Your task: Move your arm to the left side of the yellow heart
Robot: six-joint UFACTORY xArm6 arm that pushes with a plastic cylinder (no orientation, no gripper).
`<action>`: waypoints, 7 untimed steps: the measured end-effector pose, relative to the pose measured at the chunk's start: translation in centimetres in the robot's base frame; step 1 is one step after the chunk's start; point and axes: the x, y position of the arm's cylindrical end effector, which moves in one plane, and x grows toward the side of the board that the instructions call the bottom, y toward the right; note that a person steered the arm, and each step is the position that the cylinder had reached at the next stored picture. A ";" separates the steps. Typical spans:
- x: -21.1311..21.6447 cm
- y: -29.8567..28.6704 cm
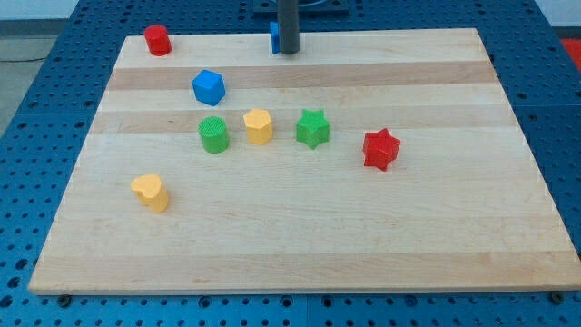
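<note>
Wooden board (300, 245); blocks between tip (288, 52), yellow heart (151, 192)

Bright, even overhead light, soft short shadows, sharp focus, no glare.

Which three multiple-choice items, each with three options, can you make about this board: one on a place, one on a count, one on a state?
1. Where is the yellow heart?
A. lower part of the view's left
B. the view's top right
C. beside the red star
2. How many green blocks lie on the board?
A. one
B. two
C. three
3. What does my tip touch?
A. the yellow heart
B. the green star
C. neither

Answers:
1 A: the heart lies alone, low on the left.
2 B: a green cylinder and a green star.
3 C: the tip stands at the top edge, far from both, next to a partly hidden blue block.
</note>
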 end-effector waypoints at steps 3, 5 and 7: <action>6.7 -2.1; 9.6 -3.0; 12.7 -9.7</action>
